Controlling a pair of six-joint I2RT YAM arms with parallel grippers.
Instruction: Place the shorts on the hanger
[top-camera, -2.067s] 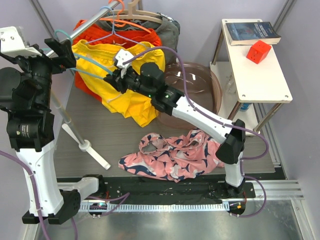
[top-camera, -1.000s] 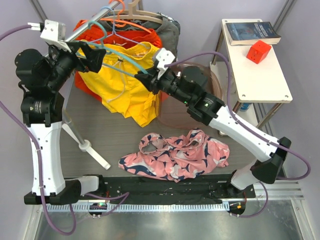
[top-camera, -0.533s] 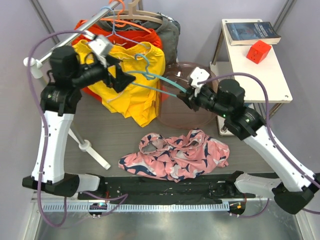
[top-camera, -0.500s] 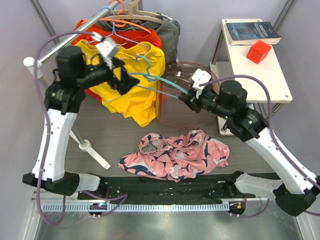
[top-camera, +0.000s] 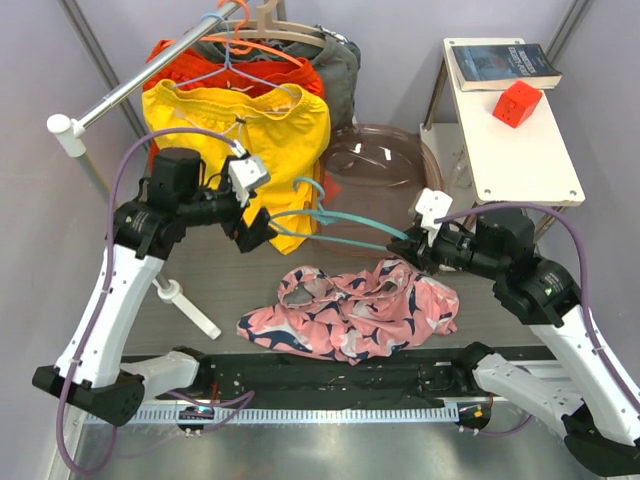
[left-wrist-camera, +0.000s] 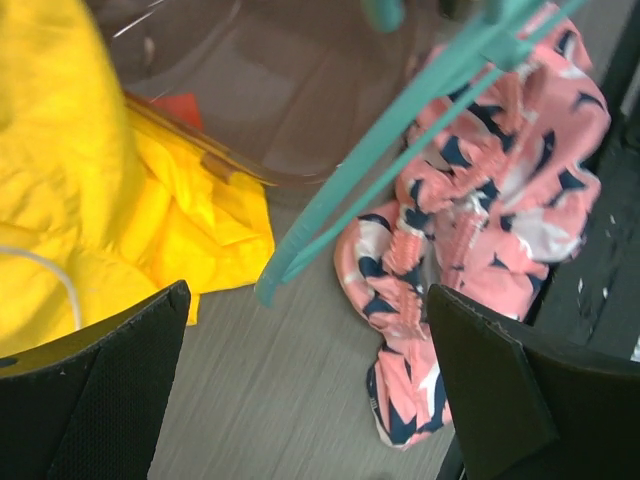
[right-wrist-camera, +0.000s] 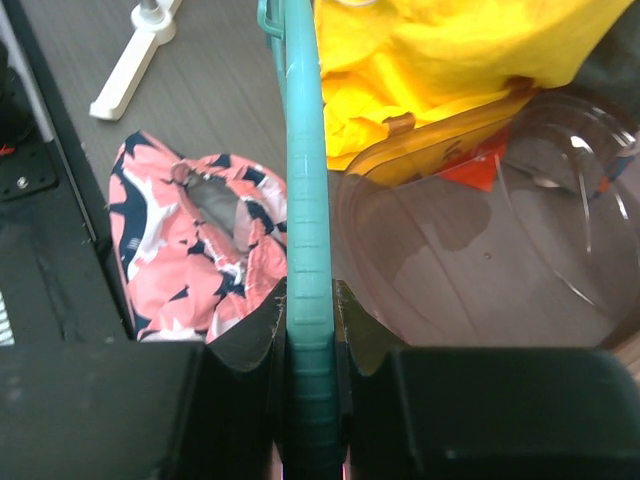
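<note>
The shorts (top-camera: 350, 305) lie crumpled on the table (top-camera: 200, 270) by its near edge, between the two arms and touched by neither. Just beyond and above them the right gripper (right-wrist-camera: 308, 310) is clamped on one end of the hanger (right-wrist-camera: 306, 150), its fingers pressed to both sides of the teal bar, so the hanger is held off the table and reaches leftward over the shorts. The hanger's other end sits in the gap of the left gripper (left-wrist-camera: 305, 297), whose fingers (left-wrist-camera: 110, 390) are spread wide and touch nothing. Its hook points away from the arms, toward a clear bowl (top-camera: 385, 170) farther back. Left of the bowl, yellow shorts (top-camera: 255, 125) hang from a rail (top-camera: 130, 85) with other clothes. At the far right a white side table (top-camera: 520, 165) carries a book (top-camera: 503, 65) and a red cube (top-camera: 517, 103).
</note>
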